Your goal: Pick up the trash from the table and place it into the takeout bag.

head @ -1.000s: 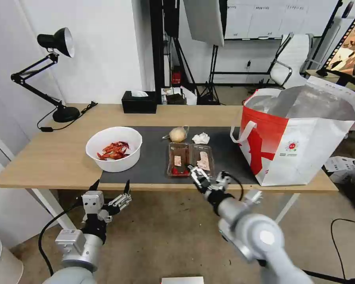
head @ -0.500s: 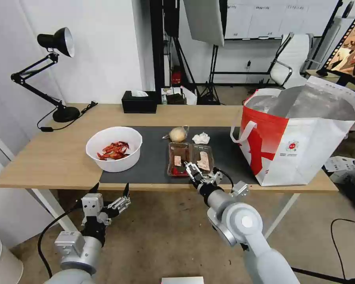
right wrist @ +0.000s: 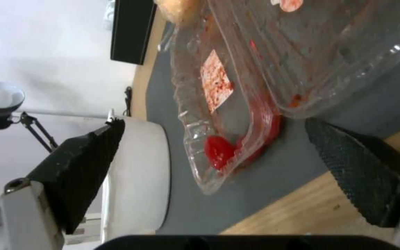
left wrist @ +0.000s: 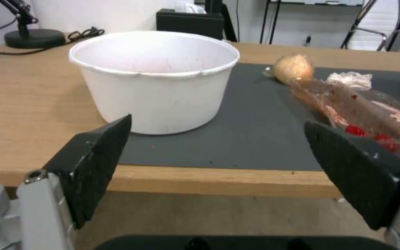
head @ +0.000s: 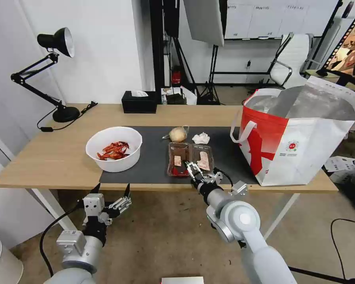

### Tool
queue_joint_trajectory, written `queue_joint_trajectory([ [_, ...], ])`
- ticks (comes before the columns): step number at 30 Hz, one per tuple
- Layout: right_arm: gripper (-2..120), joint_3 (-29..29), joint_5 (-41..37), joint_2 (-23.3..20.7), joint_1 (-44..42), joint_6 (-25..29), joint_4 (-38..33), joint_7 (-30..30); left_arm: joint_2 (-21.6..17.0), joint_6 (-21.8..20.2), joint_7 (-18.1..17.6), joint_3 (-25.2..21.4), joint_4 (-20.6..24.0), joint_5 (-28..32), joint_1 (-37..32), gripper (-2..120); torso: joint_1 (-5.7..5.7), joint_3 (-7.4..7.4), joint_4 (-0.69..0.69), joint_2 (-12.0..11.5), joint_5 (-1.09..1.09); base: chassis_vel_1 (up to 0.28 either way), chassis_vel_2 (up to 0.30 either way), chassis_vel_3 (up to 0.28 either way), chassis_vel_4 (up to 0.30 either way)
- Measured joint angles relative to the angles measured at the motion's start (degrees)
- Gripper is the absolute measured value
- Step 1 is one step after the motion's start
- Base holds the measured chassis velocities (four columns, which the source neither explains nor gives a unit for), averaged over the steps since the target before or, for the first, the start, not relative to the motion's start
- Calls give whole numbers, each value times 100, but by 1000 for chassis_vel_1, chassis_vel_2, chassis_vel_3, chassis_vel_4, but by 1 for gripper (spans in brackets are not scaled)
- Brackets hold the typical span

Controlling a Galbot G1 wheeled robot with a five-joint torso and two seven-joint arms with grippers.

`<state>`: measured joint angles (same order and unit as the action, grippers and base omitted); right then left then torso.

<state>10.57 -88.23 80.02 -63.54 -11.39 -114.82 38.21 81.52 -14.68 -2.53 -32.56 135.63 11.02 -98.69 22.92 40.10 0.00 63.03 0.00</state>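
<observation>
On the dark grey mat of the table [head: 47,157] stand the trash items: a white bowl [head: 113,148] of red shells, a clear hinged food tray [head: 190,158], a crumpled white tissue [head: 201,138] and a tan ball in clear wrap [head: 178,134]. My right gripper [head: 201,170] is open at the tray's near edge; in the right wrist view the tray [right wrist: 237,114] lies just beyond its open fingers [right wrist: 84,163]. My left gripper [head: 111,186] is held open above table height, just in front of the table's front edge, facing the bowl [left wrist: 153,80]. The takeout bag [head: 299,138] stands open at the table's right end.
A black tissue box [head: 139,101] and a black desk lamp [head: 55,71] stand at the back of the table. Studio stands and a chair [head: 292,59] fill the room behind. A white bin [head: 0,260] stands on the floor at my left.
My right gripper has come down and moved forward to the tray's near end. The left arm has hardly moved.
</observation>
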Motion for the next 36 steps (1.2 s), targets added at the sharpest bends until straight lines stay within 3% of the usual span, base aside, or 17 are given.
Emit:
queue_joint_trajectory([
  [13,100,12,40,101,185,83,183,88,-13,23,-9,-6,-42,36,33,100,-1,0,1,0,0,0,0,0,0],
  [22,100,-116,1220,-11,49,289,10,-394,-1,46,-16,-12,-42,37,15,100,0,1,0,0,0,0,0,0,0],
  [29,100,-172,2897,-283,-9,369,89,-1125,34,58,-20,-8,-42,26,-6,100,-1,1,0,0,1,0,0,0,0],
  [36,100,-355,2963,-529,346,227,179,-1938,39,138,-23,-50,2,26,-63,100,0,1,-1,0,0,0,0,0,0],
])
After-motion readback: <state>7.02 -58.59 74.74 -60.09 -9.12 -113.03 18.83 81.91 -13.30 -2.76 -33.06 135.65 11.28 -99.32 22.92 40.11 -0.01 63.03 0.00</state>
